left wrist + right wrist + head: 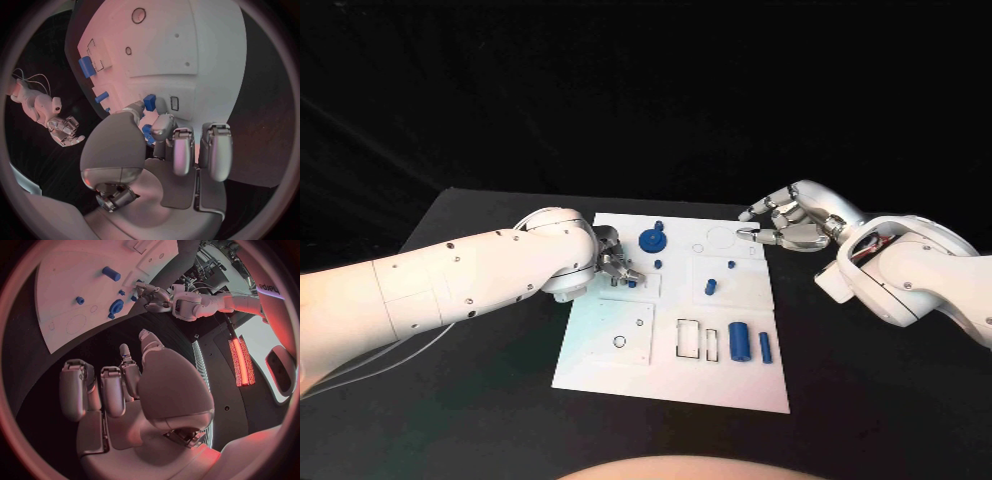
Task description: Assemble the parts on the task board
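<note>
task board (733, 380): white plate, middle of black table (473, 210), long side running near to far
left hand (615, 268): over board's left edge, fingers above the board, around a small blue part (632, 283); left wrist view shows fingertips (161, 127) around blue pieces (149, 102), so grasping it, looks like a pinch
right hand (783, 222): off the board's far right corner, over the table, fingers loosely curled, holds nothing, released
blue round part (653, 240): far middle of board, knob sticking up
small blue part, centre (710, 286): right of left hand, lying apart
2 blue cylinders (738, 342): near right of board, side by side, thick 1 left, thin 1 (766, 346) right
rectangular outlines (689, 340): just left of cylinders
ring outline (619, 343): near left square of board
</note>
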Robot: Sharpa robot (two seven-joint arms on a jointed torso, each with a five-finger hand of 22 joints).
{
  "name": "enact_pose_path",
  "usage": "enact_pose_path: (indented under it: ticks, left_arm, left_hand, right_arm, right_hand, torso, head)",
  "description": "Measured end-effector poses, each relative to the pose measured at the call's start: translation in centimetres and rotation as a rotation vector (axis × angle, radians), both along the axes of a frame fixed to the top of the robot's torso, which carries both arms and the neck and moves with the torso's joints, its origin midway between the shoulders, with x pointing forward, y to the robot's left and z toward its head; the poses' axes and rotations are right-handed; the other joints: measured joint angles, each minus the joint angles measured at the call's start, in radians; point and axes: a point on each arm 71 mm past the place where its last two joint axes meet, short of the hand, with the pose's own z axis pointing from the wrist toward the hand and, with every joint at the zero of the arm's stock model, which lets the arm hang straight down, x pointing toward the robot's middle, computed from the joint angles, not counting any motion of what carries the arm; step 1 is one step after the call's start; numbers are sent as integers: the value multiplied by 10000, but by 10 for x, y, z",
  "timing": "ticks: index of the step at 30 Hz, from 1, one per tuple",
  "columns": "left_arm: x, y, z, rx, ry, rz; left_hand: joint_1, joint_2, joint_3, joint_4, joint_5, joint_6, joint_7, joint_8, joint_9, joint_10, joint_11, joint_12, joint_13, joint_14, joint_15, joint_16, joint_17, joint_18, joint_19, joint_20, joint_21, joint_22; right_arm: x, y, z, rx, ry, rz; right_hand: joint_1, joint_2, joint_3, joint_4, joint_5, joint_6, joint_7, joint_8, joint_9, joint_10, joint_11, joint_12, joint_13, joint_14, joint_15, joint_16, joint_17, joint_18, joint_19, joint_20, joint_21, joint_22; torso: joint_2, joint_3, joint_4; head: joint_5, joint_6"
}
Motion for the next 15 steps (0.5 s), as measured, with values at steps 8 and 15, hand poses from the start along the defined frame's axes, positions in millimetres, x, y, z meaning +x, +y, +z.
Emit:
enact_pose_path:
  ticks: [8,15]
  left_arm:
    - [-1,2,0,-52,19,44]
    - [-2,2,4,-338,-18,141]
  left_hand:
    - [-223,223,-580,31,0,0,0,-45,-1,-1,1,0,-1,0,0,0,-1,-1,0,0,0,0]
    - [-387,386,-1089,37,0,0,0,-84,9,-39,38,0,-10,0,1,0,-1,-1,0,0,0,0]
  right_arm:
    - [0,-1,0,-4,-1,-12]
    - [0,-1,0,-8,-2,-24]
  right_hand:
    - [0,0,-28,28,0,0,0,0,-1,0,0,0,0,0,0,0,0,-1,0,0,0,0]
    - [0,0,-28,28,0,0,0,0,-1,0,0,0,0,0,0,0,-1,154,0,0,-40,-1]
  torso:
    - [-3,-7,0]
    - [-6,-7,2]
  head:
    - [0,24]
    - [17,49]
